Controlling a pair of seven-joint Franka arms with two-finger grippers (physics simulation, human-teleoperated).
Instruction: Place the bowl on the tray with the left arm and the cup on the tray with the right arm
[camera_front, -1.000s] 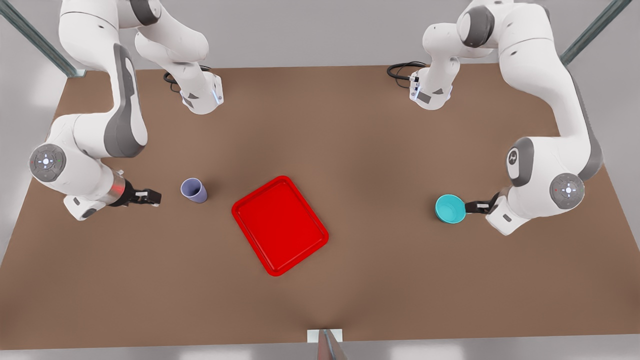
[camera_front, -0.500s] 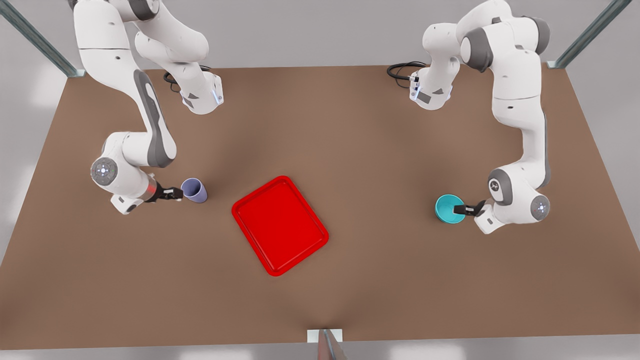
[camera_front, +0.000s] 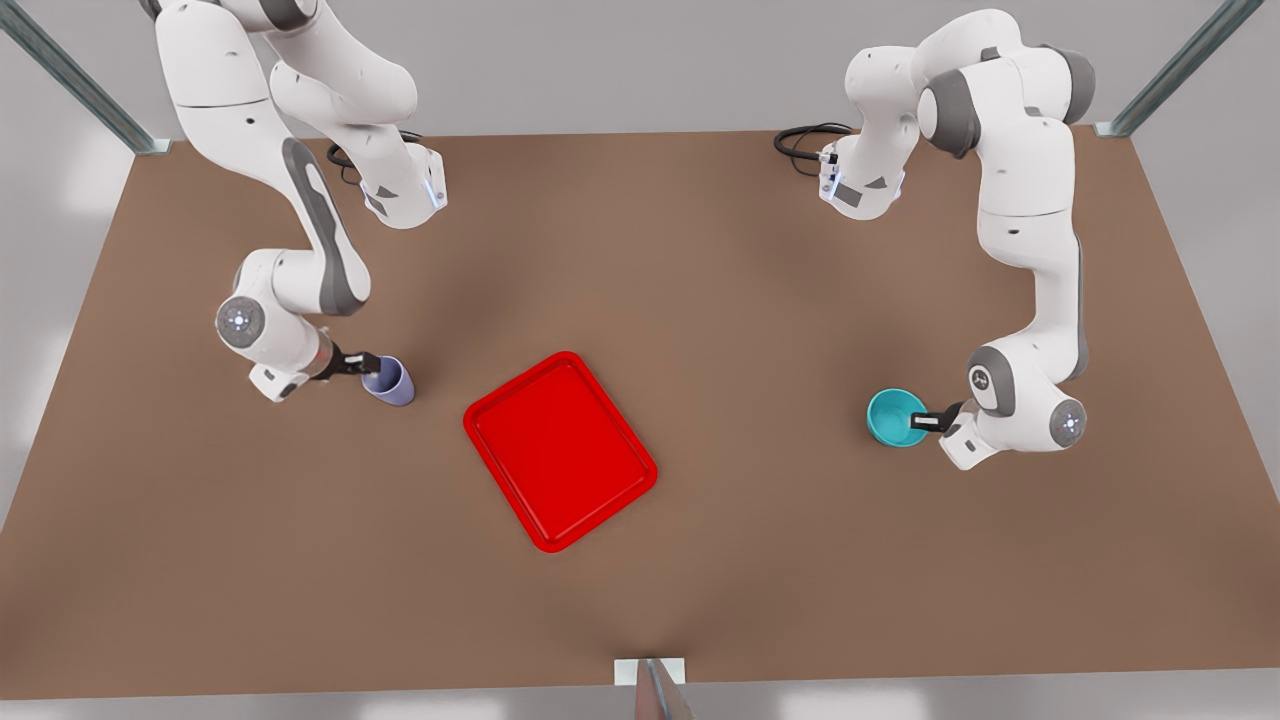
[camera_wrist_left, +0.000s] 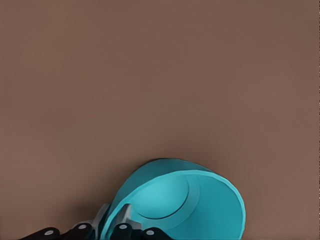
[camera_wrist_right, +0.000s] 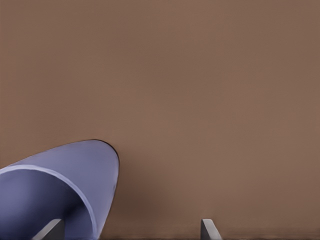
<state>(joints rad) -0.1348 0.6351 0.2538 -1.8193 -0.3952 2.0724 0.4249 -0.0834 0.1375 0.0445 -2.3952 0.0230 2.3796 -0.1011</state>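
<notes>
Centrally, tray (camera_front: 560, 450): at 3 o'clock from cup (camera_front: 388, 380), at 9 o'clock from bowl (camera_front: 895, 417). Right gripper (camera_front: 366, 362): fingers parted astride the cup's wall, no closure visible. Left gripper (camera_front: 925, 420): fingers straddling the bowl's rim, apparently pinching it.

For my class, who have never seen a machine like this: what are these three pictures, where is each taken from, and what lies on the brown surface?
These are simulated renders of two white, jointed robot arms on a brown table. The front view looks down on the whole scene. The other two come from cameras on the arms' wrists. A flat red rectangular tray lies in the middle, with nothing on it. At the front view's right, the left gripper sits at the rim of a small turquoise bowl, one finger inside and one outside the wall. At the front view's left, the right gripper, fingers apart, has one finger inside a pale lavender cup and one outside.
</notes>
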